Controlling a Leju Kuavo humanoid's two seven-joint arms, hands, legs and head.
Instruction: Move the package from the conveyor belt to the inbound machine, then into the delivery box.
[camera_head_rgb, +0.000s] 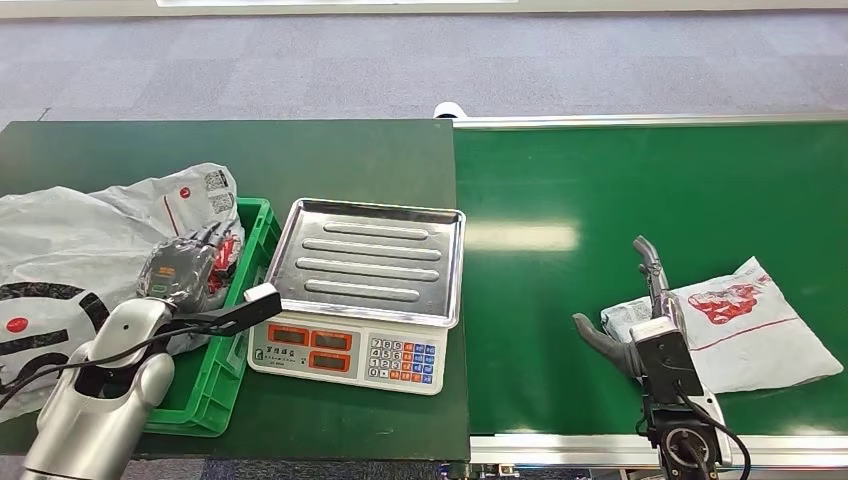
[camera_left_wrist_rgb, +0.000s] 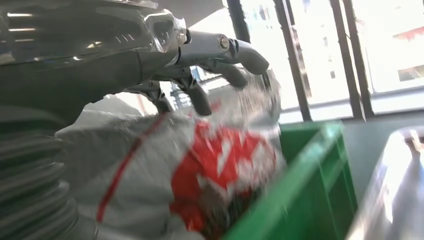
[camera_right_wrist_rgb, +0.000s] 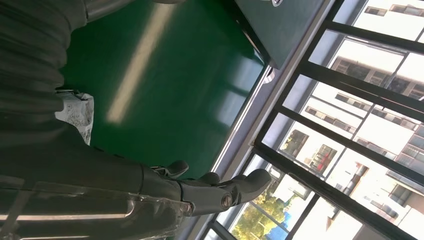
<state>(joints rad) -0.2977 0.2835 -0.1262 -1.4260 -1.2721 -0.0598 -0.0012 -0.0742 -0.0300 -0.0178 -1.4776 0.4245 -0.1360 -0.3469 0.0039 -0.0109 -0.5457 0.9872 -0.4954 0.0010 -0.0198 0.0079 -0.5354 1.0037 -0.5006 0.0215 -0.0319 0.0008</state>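
Head view showed the right hand (camera_head_rgb: 640, 320) low over the near part of the green conveyor belt (camera_head_rgb: 620, 180), its dark fingers (camera_head_rgb: 650, 262) stretched out and apart, the thumb pointing left, holding nothing. Its palm lay just at the left edge of a flat grey plastic mailer package with a red printed logo (camera_head_rgb: 745, 335), which rested on the belt near the right side; whether the hand touched it could not be told. The right wrist view showed the same fingers (camera_right_wrist_rgb: 235, 187) extended over the green belt with a crumpled corner of the grey package (camera_right_wrist_rgb: 75, 112) beside the wrist cover. On the left, the left hand (camera_head_rgb: 185, 268) hovered over a green plastic crate (camera_head_rgb: 255, 235), its fingers (camera_left_wrist_rgb: 220, 60) curved down onto a second grey bag with red print (camera_left_wrist_rgb: 215, 165) lying in the crate; whether they gripped it was unclear. More crumpled grey plastic bags (camera_head_rgb: 60, 250) spilled over the crate's left side onto the dark green table (camera_head_rgb: 250, 150). Between crate and belt stood a white electronic scale with a ribbed steel pan and red displays (camera_head_rgb: 370, 260), its pan bare.
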